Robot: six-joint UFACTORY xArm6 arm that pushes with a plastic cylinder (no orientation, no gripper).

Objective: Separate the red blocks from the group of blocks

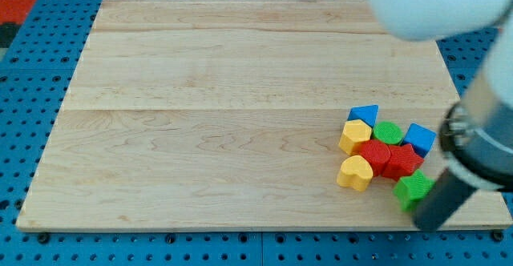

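My tip (427,224): bare rod, nothing held, at cluster's lower right, beside green block (414,187).
Red blocks (389,157) lie up-left, mid-cluster, between yellow (355,172) and blue (419,138).

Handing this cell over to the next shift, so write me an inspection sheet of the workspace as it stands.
Surface: pale wooden board, lying on a blue perforated base.
Job's things: two red blocks, side by side and touching, packed in the middle of the cluster near the view's right bottom.
Clutter: blue block, green block, second blue block, yellow block, yellow heart-shaped block, second green block; all crowd around the reds.
Grippers: no jaws; my tip is at the cluster's lower right, beside the second green block; contact unclear.
Cables: nothing seen.
Surroundings: red patch at the view's top left.
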